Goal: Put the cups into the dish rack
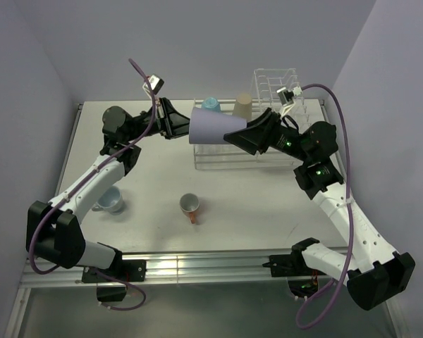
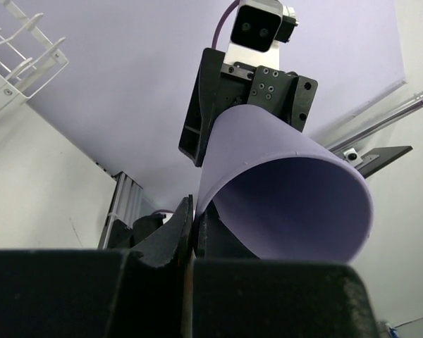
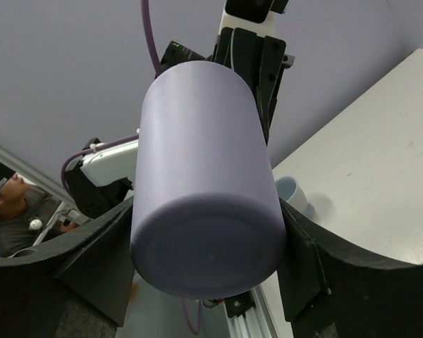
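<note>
The light blue cup (image 1: 211, 104) and tan cup (image 1: 242, 105) stood in the dish rack (image 1: 225, 164). Above it hung the purple cup (image 1: 215, 130), left gripper (image 1: 185, 127) pinching its rim, right gripper (image 1: 243, 135) clasping its base. The grey-blue mug (image 1: 111, 200) and orange-handled mug (image 1: 189, 205) sat outside the rack, not yet loaded

Purple cup (image 3: 204, 176): smooth, matt, plastic in look. Rack (image 1: 275, 83): white glossy bars (coated wire, apparently). Surface (image 1: 254, 204): matt white, faintly speckled. Rail (image 1: 197, 266): bare bright metal. Cable (image 3: 146, 28): smooth purple sheath.

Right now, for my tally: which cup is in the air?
The purple cup, horizontal in mid-air; blue cup and tan cup sit in the rack, grey mug and orange-handled mug on the table.
</note>
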`<action>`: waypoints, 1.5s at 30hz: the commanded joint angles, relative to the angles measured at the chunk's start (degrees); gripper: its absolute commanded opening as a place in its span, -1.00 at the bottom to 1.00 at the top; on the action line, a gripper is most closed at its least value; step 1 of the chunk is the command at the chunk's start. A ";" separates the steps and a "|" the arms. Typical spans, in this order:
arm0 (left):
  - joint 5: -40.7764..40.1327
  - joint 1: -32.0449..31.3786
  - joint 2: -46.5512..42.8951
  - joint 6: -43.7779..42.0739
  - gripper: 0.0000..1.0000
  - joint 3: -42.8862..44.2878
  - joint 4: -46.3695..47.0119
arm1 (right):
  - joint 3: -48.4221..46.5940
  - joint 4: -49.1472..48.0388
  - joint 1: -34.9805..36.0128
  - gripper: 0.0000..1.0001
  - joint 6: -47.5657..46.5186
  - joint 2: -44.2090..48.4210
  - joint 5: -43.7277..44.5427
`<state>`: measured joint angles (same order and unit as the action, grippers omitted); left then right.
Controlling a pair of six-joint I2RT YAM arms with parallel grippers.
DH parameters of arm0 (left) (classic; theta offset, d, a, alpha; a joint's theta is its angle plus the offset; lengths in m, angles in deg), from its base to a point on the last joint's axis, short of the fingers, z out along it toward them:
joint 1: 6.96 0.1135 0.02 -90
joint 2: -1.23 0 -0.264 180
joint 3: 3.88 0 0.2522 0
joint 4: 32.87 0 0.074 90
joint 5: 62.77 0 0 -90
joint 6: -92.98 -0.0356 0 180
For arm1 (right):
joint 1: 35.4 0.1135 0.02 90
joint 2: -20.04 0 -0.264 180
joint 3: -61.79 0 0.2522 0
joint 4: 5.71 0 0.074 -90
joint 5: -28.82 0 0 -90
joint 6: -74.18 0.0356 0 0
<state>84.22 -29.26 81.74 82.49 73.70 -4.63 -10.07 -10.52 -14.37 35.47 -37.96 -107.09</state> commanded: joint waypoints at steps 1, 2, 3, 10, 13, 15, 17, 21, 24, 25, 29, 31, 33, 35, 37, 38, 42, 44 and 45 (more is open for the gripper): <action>-0.83 -0.46 -0.44 -1.46 -1.00 -0.35 2.12 | -3.32 0.55 0.76 -0.38 -1.10 -0.10 1.08; -0.83 -0.46 -0.70 -1.63 -1.00 -0.35 1.86 | -3.50 0.81 0.93 -0.54 -1.19 -0.19 1.26; -0.83 -0.46 -0.79 -2.24 -0.92 -0.44 0.82 | -3.85 1.77 1.11 -0.68 -1.62 -0.19 1.52; -2.41 -0.37 -2.55 -6.99 -0.21 0.78 -6.12 | -6.05 6.35 1.29 -1.00 -4.09 0.69 4.25; -3.38 -0.02 -3.25 -8.84 -0.06 1.40 -8.85 | -7.02 8.63 1.29 -1.00 -5.23 0.96 5.22; -4.34 1.03 -3.87 -9.10 0.00 1.49 -9.74 | -7.72 10.91 1.20 -1.00 -6.63 1.22 6.26; -4.87 2.17 -4.48 -8.76 0.01 0.88 -9.83 | -8.16 12.41 1.20 -1.00 -7.60 1.66 6.97; -4.61 8.13 -5.71 -6.48 0.03 -0.53 -9.40 | -9.65 18.11 1.02 -1.00 -10.85 1.92 9.25; -3.03 12.96 -5.98 -4.19 0.02 -1.32 -7.80 | -10.18 21.89 0.85 -1.00 -13.04 2.19 11.36; -2.85 14.12 -6.15 -4.18 0.03 -1.06 -8.24 | -10.36 22.95 0.85 -1.00 -13.75 2.10 12.76; -3.64 20.00 -6.59 -7.86 0.01 0.35 -16.49 | -14.48 32.60 0.76 -1.00 -20.41 0.88 20.82; -6.17 21.07 -6.77 -13.21 0.01 2.27 -26.05 | -20.18 41.48 0.76 -1.00 -23.50 -2.27 25.06; -8.81 21.43 -6.86 -19.54 0.01 4.03 -36.39 | -26.58 49.39 0.85 -1.00 -27.28 -5.01 31.39; -11.55 21.43 -6.86 -23.32 0.01 5.71 -40.66 | -30.64 53.70 1.20 -1.00 -30.44 -9.49 35.78; -12.86 21.43 -6.95 -25.35 0.01 6.84 -46.09 | -36.01 58.81 2.33 -1.00 -32.12 -14.39 43.07; -13.91 21.43 -6.95 -27.19 0.01 7.20 -47.69 | -37.68 61.69 2.86 -1.00 -33.43 -16.25 45.45; -16.38 21.43 -8.17 -30.81 0.01 8.17 -53.42 | -44.79 66.46 5.94 -1.00 -35.81 -24.60 54.51; -17.17 21.43 -9.14 -32.39 0.01 8.08 -55.69 | -46.56 68.21 7.52 -1.00 -36.43 -29.26 57.24; -17.53 21.43 -9.40 -32.57 0.01 7.91 -55.88 | -48.22 68.57 7.96 -1.00 -36.61 -32.06 57.77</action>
<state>69.29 -7.80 75.19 55.06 79.14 -55.54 -54.03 51.93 -8.31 2.18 -65.36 -57.21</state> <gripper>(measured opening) 0.505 0.743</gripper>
